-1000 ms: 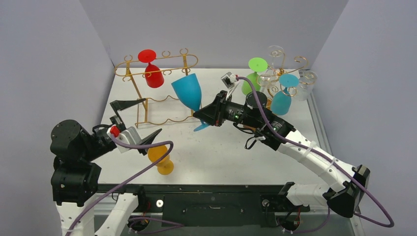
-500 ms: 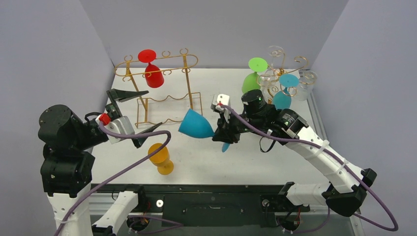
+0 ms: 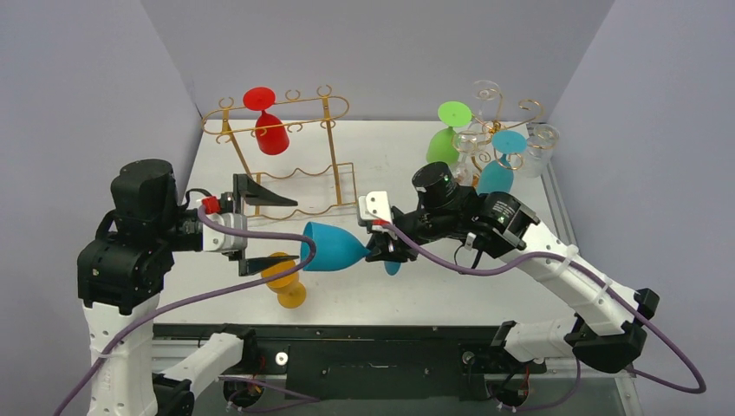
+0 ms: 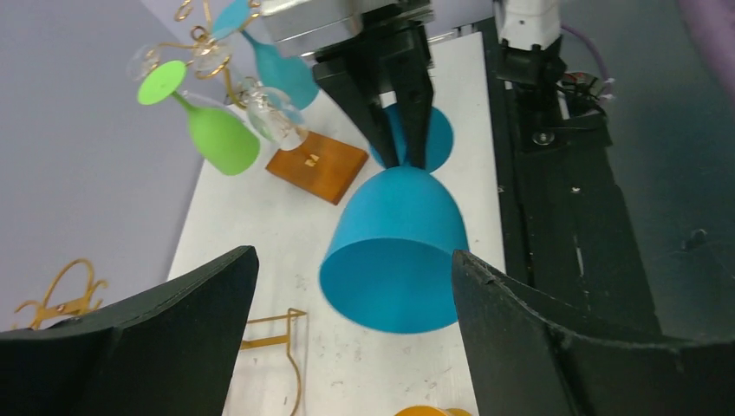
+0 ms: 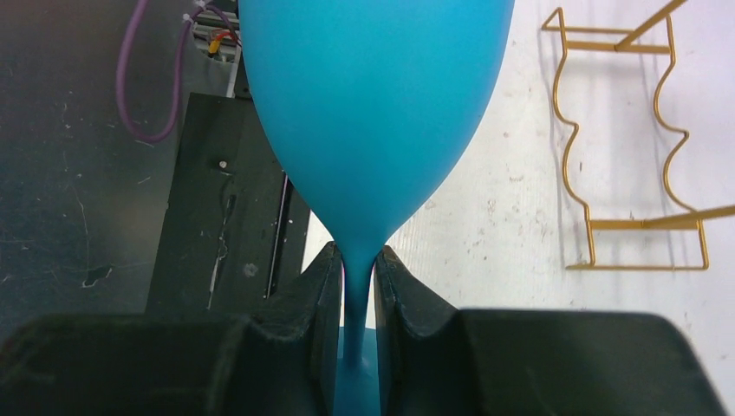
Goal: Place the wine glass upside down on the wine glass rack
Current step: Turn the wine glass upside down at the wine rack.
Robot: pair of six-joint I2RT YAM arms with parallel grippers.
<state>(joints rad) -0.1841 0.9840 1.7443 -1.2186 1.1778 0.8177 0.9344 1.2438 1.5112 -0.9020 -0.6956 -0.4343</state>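
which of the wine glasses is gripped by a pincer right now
The blue glass, sideways with its stem clamped in the right pincer. The red glass, green glass and teal glass hang upside down; no pincer holds the orange glass.

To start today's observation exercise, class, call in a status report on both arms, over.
Right pincer shut on blue wine glass stem, glass sideways. Left pincer open, facing its bowl. Orange wine glass close by; gold rack not yet reached.

Orange glass (image 3: 282,273) on table (image 3: 433,296); green glass (image 3: 439,149) beyond.
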